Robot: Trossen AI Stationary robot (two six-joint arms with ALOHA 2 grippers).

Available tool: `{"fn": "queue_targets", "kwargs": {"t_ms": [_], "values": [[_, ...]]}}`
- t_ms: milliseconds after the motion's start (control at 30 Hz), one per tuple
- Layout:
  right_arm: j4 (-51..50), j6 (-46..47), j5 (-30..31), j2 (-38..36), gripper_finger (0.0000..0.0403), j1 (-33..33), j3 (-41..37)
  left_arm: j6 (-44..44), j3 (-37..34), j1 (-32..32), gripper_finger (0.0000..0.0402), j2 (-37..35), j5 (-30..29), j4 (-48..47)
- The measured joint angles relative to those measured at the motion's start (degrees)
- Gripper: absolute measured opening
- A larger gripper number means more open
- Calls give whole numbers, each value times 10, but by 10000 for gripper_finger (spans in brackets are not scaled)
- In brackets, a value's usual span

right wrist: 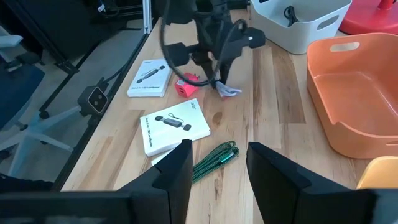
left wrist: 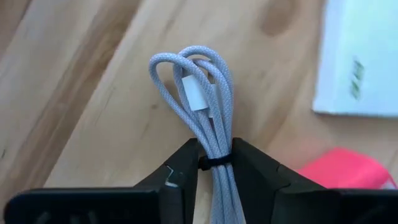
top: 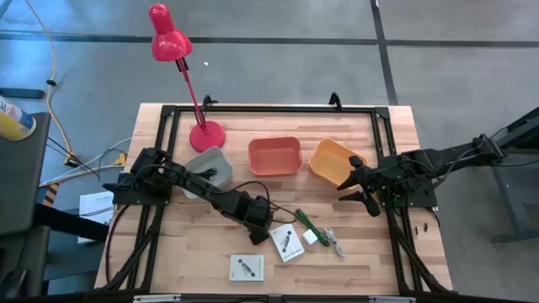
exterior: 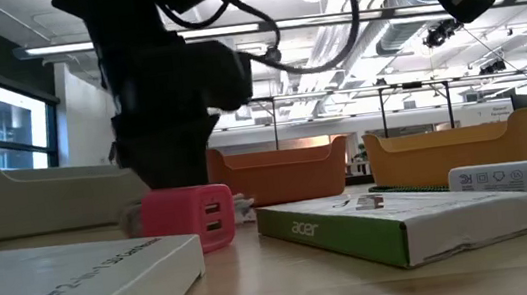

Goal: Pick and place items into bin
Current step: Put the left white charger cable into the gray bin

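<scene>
From overhead, I am seeing the left gripper [top: 258,220] reaching down toward the middle of the table [top: 168,261], at about seven o'clock from the red bin [top: 274,156]. Its fingers are covering whatever lies under them, so the grasp is hidden here. One white box [top: 247,268] is lying at six o'clock of that gripper, another white box [top: 287,243] at four o'clock, with a green cable [top: 305,222], a small white plug adapter and a coiled pale grey cable beyond it. The right gripper [top: 362,187] is hanging over the edge of the yellow bin [top: 333,160]. The grey bin [top: 209,167] is partly covered by the left arm, beside the red lamp [top: 173,50].

At table height, I am looking at a pink block [exterior: 188,218] just below the dark bulk of the left arm, which is blocking the fingertips. The nearest box is cut off at the frame edge.

Through the left wrist camera, I am watching the two fingers [left wrist: 177,180] pressing together on a bundled pale grey cable [left wrist: 205,106], pinching it at its black tie; its loops are resting on the wood. Only a blurred corner of the pink block is showing.

Through the right wrist camera, the right fingers [right wrist: 180,168] are standing apart with nothing between them, and the green cable is lying on the wood far beneath the gap.
</scene>
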Motion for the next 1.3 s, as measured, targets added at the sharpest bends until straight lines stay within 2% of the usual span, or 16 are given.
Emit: {"fn": "queue_targets", "kwargs": {"t_ms": [167,300,800,1033,1300], "values": [[0,0,-1,0,142,0,0,92,0,1,79,1,15,1],[-5,1,-1,0,142,0,0,130,1,1,77,3,22,1],[-15,0,16,0,142,0,0,135,4,1,76,3,27,-6],[-15,0,22,0,142,0,0,162,52,1,76,2,17,-65],[-15,3,29,0,142,0,0,211,148,1,76,2,-4,-161]]}}
